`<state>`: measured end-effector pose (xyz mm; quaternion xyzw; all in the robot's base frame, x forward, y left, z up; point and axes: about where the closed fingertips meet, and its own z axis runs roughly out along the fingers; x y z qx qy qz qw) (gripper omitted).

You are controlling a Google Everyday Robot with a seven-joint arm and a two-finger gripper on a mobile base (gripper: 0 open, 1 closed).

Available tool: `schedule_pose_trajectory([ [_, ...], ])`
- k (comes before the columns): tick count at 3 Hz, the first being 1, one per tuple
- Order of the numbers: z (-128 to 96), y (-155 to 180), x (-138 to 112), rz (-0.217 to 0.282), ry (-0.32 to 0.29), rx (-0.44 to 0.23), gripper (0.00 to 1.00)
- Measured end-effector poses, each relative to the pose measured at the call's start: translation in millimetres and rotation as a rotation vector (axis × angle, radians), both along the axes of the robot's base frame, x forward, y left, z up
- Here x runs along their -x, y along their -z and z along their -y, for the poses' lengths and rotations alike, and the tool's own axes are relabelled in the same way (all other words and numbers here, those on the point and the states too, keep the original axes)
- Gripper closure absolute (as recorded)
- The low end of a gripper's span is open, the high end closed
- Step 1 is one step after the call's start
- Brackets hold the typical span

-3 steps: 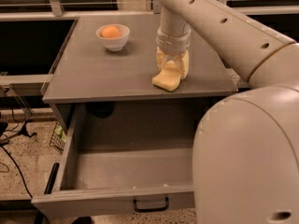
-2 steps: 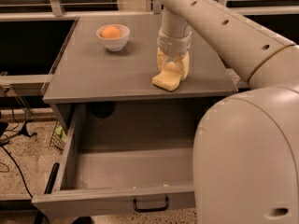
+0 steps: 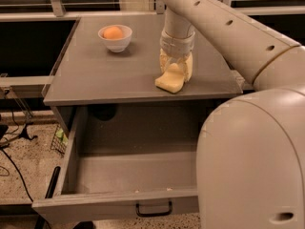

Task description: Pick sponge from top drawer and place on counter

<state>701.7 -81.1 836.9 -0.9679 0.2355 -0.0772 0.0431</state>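
The pale yellow sponge (image 3: 169, 81) rests on the grey counter (image 3: 105, 75) near its front right edge, tilted, with its upper end between my fingers. My gripper (image 3: 176, 74) reaches down from above and is opening around the sponge, its cream fingers (image 3: 164, 63) on either side of it. The top drawer (image 3: 119, 204) is pulled wide open below the counter. Its inside shows no object, and its black handle (image 3: 153, 209) is on the front panel.
A white bowl (image 3: 115, 38) holding a round orange fruit (image 3: 113, 32) stands at the back left of the counter. My large arm and base (image 3: 252, 151) cover the right side of the drawer. Cables and a speckled floor (image 3: 24, 161) lie to the left.
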Motion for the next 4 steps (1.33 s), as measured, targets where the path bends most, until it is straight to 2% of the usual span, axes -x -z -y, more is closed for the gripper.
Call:
schedule_pose_trajectory([
  [1, 0.0, 0.0, 0.0, 0.000, 0.000, 0.000, 0.27],
  [2, 0.0, 0.0, 0.0, 0.000, 0.000, 0.000, 0.04],
  [4, -0.1, 0.2, -0.1, 0.000, 0.000, 0.000, 0.00],
])
